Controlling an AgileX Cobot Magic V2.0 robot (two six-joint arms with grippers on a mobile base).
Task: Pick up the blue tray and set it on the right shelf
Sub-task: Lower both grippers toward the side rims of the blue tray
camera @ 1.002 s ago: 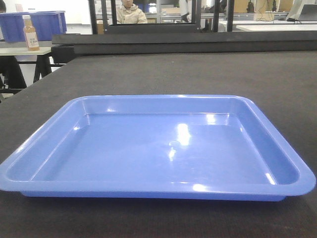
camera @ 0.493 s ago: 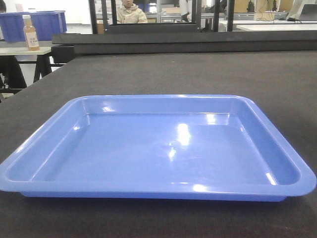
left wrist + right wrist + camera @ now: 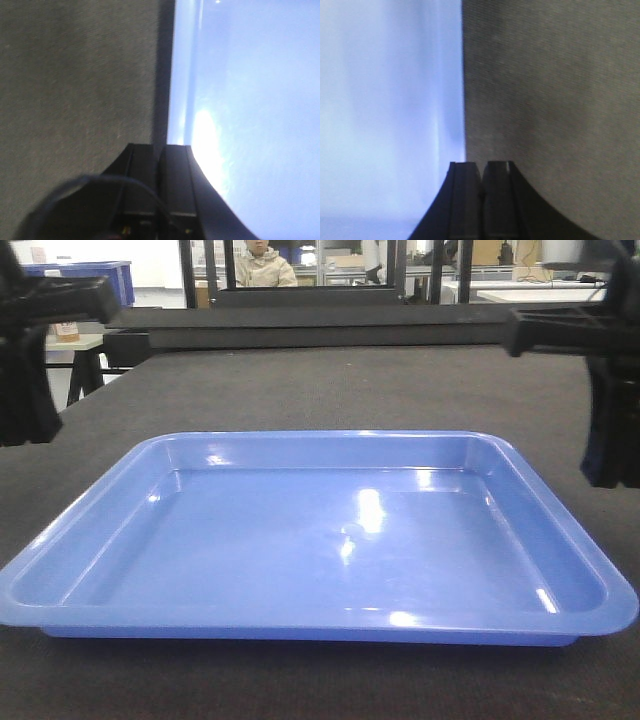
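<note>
The blue tray (image 3: 320, 540) lies flat and empty on the dark table, filling the near part of the front view. My left arm (image 3: 25, 360) hangs dark and blurred beside the tray's left side, and my right arm (image 3: 605, 390) beside its right side. In the left wrist view the left gripper (image 3: 160, 146) is shut with nothing in it, over the tray's (image 3: 250, 100) left rim. The right gripper (image 3: 482, 162) is also shut and empty, just above the tray's (image 3: 385, 100) right rim. The right shelf is out of view.
The dark textured table (image 3: 330, 390) stretches back to a black ledge (image 3: 320, 325). Behind it at the left stand a deep blue bin (image 3: 95, 272) and a partly hidden bottle (image 3: 66, 332). A person (image 3: 262, 265) sits beyond black frame posts.
Both arms have come into the front view, one at each side of the tray. The tray has not moved.
</note>
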